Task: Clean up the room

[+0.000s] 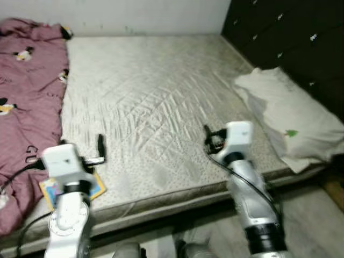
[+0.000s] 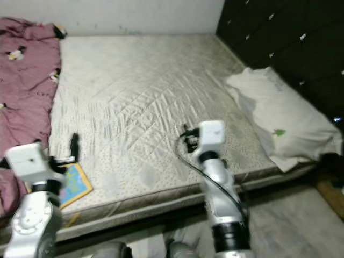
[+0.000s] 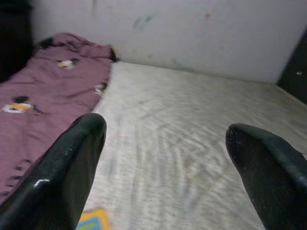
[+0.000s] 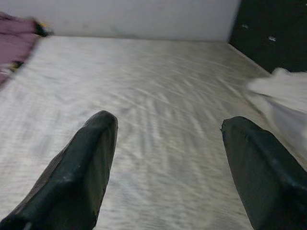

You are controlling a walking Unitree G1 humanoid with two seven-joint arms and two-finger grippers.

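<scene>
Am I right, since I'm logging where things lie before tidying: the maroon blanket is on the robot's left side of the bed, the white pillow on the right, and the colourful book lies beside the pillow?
Not quite. The colourful book lies near the bed's front edge beside the maroon blanket, on the robot's left, as the right eye view shows. The white pillow is on the right.

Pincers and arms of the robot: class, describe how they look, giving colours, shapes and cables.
Both arms are silver, jointed tubes with black bands, each ending in a white boxy wrist block. Black cables loop beside them. The left pincer and right pincer each have two long, rounded, glossy black fingers.
</scene>
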